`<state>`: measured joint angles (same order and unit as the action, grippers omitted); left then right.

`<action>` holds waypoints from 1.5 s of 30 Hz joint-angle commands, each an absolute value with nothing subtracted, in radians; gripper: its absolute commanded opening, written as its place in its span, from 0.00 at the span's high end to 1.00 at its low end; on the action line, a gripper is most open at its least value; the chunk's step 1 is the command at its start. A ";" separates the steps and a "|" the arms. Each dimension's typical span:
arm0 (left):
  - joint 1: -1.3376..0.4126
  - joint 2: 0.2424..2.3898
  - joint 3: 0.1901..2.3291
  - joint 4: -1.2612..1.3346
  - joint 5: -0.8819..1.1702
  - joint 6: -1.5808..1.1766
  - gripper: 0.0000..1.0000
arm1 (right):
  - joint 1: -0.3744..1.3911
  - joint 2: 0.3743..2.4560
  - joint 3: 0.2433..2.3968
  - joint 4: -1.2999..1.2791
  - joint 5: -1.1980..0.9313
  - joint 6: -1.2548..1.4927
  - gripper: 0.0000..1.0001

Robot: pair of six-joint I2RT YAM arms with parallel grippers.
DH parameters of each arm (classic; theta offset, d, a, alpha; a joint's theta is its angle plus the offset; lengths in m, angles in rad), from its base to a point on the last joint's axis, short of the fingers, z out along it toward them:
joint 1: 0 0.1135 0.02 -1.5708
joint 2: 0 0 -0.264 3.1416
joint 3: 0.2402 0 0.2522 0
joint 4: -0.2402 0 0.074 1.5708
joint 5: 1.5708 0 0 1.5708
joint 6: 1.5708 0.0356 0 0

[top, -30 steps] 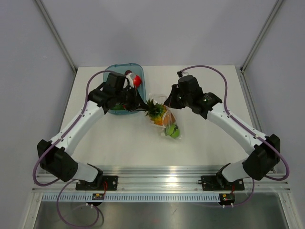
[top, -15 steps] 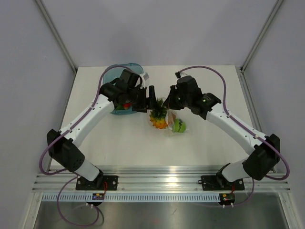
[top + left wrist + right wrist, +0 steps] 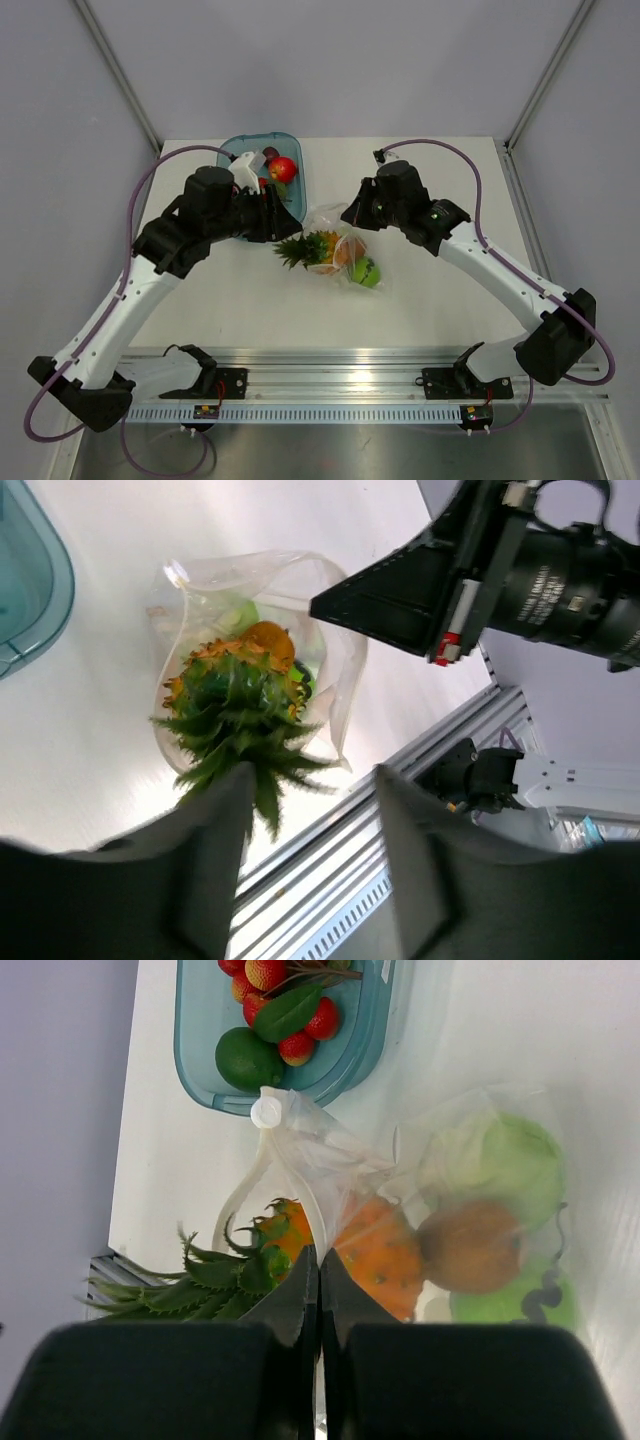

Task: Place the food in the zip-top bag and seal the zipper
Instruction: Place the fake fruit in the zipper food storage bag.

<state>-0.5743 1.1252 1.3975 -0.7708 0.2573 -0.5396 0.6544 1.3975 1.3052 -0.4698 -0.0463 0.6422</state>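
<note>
The clear zip-top bag lies mid-table with its mouth open to the left. Inside it I see the pale green cabbage, an orange, the orange bumpy fruit and green apple. A toy pineapple lies in the mouth, with its leafy crown sticking out. My right gripper is shut on the bag's mouth edge, at the thin zipper strip, and it also shows in the top view. My left gripper is open and empty, just left of the crown in the top view.
The translucent blue tray stands at the back left, behind my left gripper. It holds a red fruit, a lime, small red pieces and a leaf. The aluminium rail runs along the near table edge.
The pineapple stood upright at the bag mouth by my left gripper. It now lies on its side, crown pointing left. My left gripper has pulled back to the left, open. The right gripper has stayed put.
</note>
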 commanded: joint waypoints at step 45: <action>-0.449 1.230 0.835 -0.117 0.420 -0.574 0.62 | 0.657 1.367 1.307 -0.376 -0.098 0.666 1.00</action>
<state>-0.4484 1.2572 0.8566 -0.1349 0.5076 -0.5735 0.6544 1.3911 1.2877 -0.4557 -0.0738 0.6521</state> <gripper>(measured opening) 0.403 0.011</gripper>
